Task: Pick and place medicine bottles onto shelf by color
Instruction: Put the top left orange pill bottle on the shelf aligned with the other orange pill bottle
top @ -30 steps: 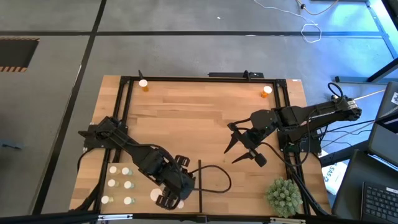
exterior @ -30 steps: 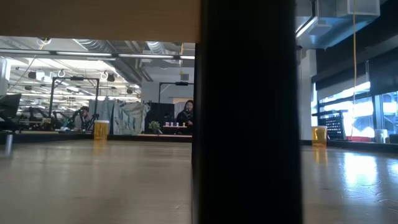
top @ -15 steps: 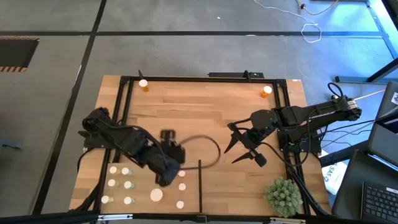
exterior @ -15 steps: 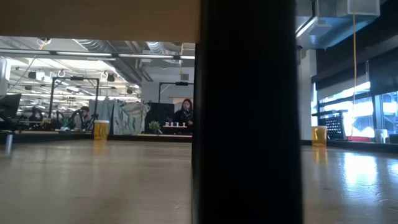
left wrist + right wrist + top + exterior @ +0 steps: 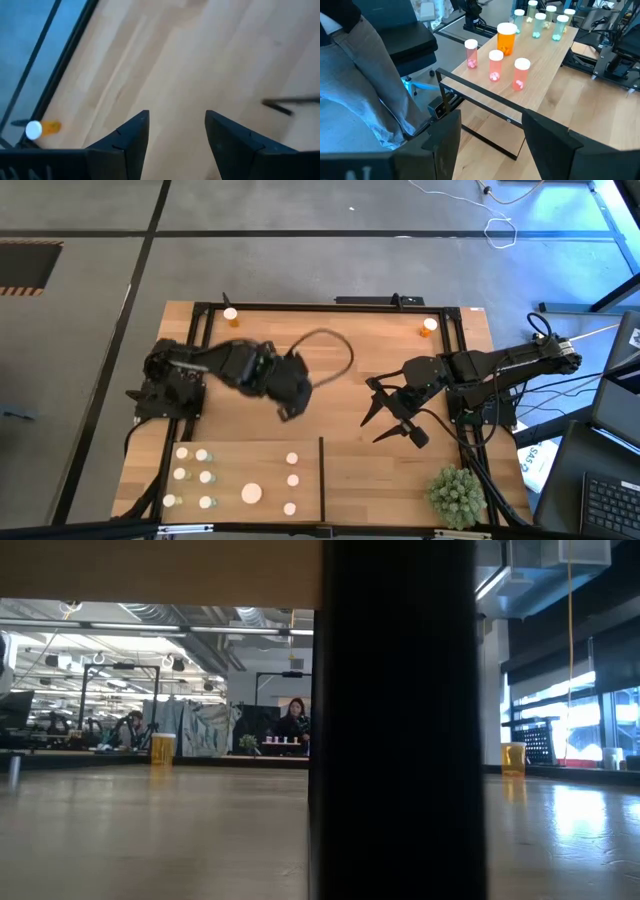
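The left gripper (image 5: 287, 408) hangs over mid-bench, fingers apart and empty. The nearest loose medicine bottle (image 5: 231, 315) stands upright at the far-left corner, beyond the fingers. The right gripper (image 5: 385, 423) waits released, right of centre.

The planked wooden tabletop (image 5: 340, 355) lies bare across its middle and far part, with passing room between the two arms. Two orange white-capped bottles (image 5: 231, 316) stand only at the far corners. The near left side is crowded by the pale wood shelf (image 5: 265, 460) with its thin dark upright divider (image 5: 321, 477). A spiky green plant ball (image 5: 456, 495) blocks the near right corner.
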